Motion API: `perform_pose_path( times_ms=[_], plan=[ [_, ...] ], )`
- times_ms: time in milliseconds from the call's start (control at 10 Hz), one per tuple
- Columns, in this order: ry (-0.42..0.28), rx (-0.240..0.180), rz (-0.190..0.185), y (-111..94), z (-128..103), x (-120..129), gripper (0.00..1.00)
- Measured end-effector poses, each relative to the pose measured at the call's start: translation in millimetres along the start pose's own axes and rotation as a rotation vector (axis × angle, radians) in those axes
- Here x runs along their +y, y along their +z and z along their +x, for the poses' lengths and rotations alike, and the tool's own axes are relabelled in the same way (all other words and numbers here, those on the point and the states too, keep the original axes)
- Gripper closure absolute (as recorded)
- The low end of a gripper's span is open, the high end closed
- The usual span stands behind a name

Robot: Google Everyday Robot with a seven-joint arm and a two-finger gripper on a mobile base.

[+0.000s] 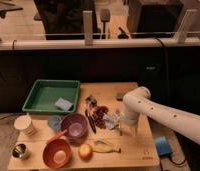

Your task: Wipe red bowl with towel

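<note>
The red bowl [57, 152] sits at the front left of the wooden table [138, 147], with a utensil resting on its rim. A crumpled light towel [111, 120] lies near the table's middle, beside dark reddish items. My white arm reaches in from the right, and my gripper [126, 128] points down just right of the towel, far from the red bowl. I cannot tell whether it touches the towel.
A purple bowl [74, 125], a small blue cup [54, 122], a white cup [24, 124] and a metal cup [20, 150] stand near the red bowl. A green tray [35, 97] holds a blue sponge [63, 104]. A banana [107, 145] and an orange fruit [85, 151] lie in front. A blue object [162, 145] sits off the table's right edge.
</note>
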Motion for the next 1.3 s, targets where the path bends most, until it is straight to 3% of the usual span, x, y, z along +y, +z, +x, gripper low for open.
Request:
perform_pose_path(
  times_ms=[200,400,700,800,1000,1200,1300],
  plan=[
    [0.000,-0.011,0.011,2.9,0.6,-2.8,0.20],
    [0.066,-0.040,0.057,-1.9,8.8,-12.7,0.20],
    [0.183,-0.056,0.167,-23.5,17.7,-40.3,0.20],
    [0.222,-0.063,0.185,-28.0,20.5,-44.5,0.20],
    [0.388,-0.105,0.224,-31.1,24.9,-59.0,0.20],
    [0.528,-0.127,0.220,-25.3,22.5,-75.8,0.20],
    [0.562,-0.132,0.219,-21.8,23.1,-81.3,0.20]
  ],
)
